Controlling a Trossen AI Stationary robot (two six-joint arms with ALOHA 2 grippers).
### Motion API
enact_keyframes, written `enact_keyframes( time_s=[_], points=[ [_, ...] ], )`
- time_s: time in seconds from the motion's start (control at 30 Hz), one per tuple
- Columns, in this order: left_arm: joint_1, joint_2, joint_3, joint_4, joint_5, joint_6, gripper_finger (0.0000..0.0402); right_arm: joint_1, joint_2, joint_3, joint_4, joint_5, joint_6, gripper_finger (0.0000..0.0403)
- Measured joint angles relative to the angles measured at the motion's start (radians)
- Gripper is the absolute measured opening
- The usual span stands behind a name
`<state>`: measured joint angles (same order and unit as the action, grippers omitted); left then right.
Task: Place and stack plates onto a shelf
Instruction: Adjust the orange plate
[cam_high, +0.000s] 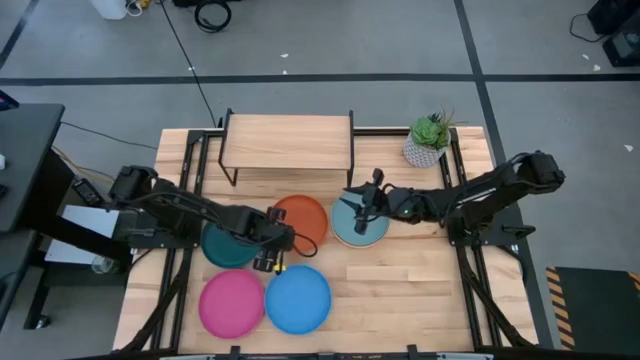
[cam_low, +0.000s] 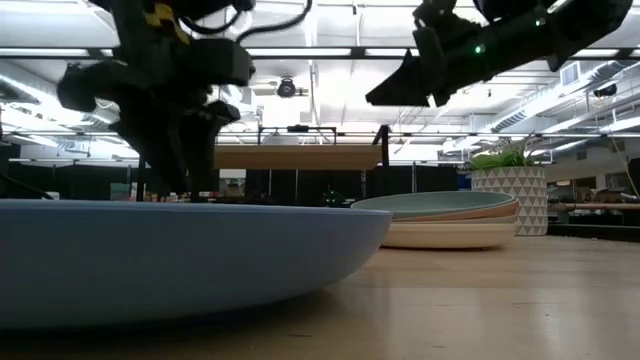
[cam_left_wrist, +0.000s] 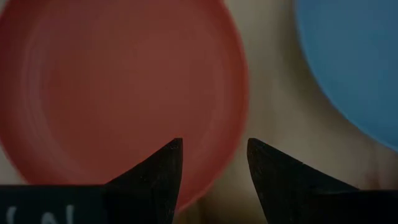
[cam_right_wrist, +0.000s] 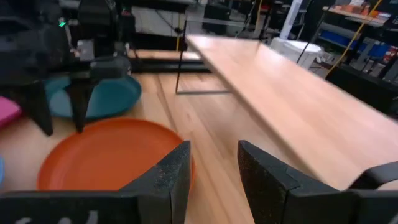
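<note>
Stacked plates (cam_high: 360, 228) lie partly hidden beneath right gripper (cam_high: 358, 203).

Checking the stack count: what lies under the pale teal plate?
Under the pale teal plate the low view shows a tan plate, then a cream plate on the table. Any plate nested inside them is hidden.

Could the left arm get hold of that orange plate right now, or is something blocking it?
Probably yes. The left gripper hangs open just over the orange plate, at its near edge. Nothing lies on that plate, and the right gripper is off to the side over the plate stack.
</note>
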<state>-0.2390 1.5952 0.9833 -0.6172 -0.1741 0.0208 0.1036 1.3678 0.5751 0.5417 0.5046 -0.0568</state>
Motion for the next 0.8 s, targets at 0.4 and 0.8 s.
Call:
enact_keyframes(
  time_s=[0.4,0.8],
  points=[
    [0.021,0.024,0.000,0.006,0.078,0.042,0.0187,0.062,0.108,0.001,0.025,0.031,0.000,0.0139],
    [0.011,0.140,-0.001,0.000,0.063,0.041,0.0184,0.128,0.149,0.000,0.074,0.132,-0.028,0.0139]
  ],
)
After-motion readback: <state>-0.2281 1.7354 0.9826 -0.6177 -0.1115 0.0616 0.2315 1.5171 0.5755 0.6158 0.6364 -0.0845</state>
